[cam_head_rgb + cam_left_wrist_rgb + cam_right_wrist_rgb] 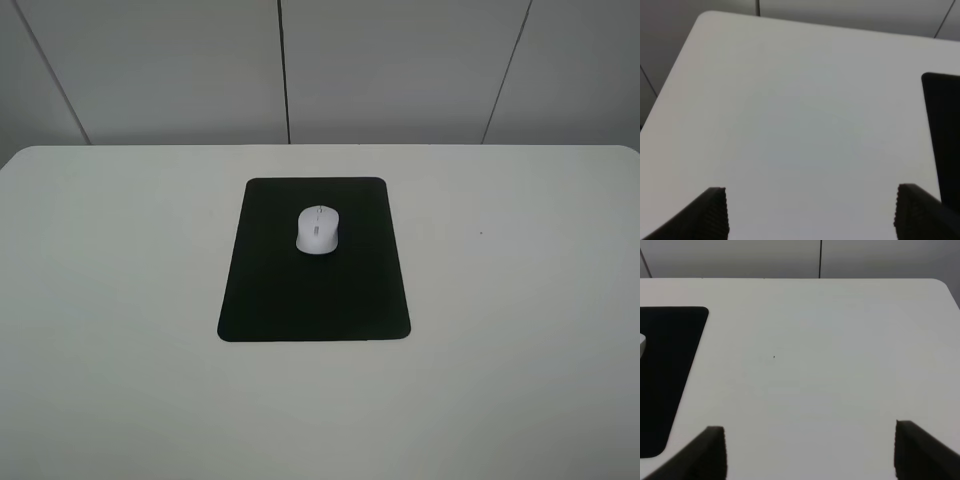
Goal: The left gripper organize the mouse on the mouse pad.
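Left pincer [810,212] gapes wide, empty, over bare tabletop [790,125]. Small white oval mouse [317,229] already sits on the flat black rectangular mouse pad [314,300], so I judge only withdrawal remains.

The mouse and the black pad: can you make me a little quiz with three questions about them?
1. True or false: the mouse lies on the mouse pad.
2. The mouse sits nearer which edge of the pad: A) the far edge, B) the near edge?
3. Fill in: the left hand has its fingers spread wide over the bare white ____.

Key: 1 true. 2 A. 3 table.
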Tool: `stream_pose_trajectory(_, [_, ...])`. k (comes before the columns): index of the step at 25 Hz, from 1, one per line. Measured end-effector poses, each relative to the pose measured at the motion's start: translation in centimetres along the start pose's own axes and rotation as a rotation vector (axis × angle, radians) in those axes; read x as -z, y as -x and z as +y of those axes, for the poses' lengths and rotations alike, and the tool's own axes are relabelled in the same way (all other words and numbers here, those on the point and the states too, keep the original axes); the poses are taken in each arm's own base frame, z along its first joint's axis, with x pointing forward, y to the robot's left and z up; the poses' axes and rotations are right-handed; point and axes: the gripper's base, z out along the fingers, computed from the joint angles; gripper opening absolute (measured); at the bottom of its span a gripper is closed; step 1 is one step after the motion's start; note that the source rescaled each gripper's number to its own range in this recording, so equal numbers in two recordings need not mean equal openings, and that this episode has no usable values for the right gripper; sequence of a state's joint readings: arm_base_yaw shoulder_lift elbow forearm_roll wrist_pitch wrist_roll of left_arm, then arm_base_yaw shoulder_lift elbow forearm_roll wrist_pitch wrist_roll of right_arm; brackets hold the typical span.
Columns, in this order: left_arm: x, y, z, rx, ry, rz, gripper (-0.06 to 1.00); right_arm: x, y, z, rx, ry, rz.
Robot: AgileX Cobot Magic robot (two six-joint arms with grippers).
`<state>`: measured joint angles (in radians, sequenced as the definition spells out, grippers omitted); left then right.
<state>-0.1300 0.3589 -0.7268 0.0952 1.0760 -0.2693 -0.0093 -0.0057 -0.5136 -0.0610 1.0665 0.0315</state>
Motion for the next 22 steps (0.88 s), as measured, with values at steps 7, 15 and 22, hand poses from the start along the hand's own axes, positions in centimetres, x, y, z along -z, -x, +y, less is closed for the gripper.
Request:
stream_pose_trajectory(7, [0.0,-0.6,0.1,-0.092,0.013,0.067,0.45,0.0,0.0,0.0,0.0,0.0,0.0])
stream_pose_trajectory(15, [0.2,-1.3,0.3,-0.12,0.009,0.062,0.45,0.0,0.0,0.0,0.0,0.0,0.0])
stream_pose_trajectory(22, [0.1,-4.6,1.0,-0.118,-0.009,-0.036,0.45,0.0,0.0,0.0,0.0,0.0,0.0])
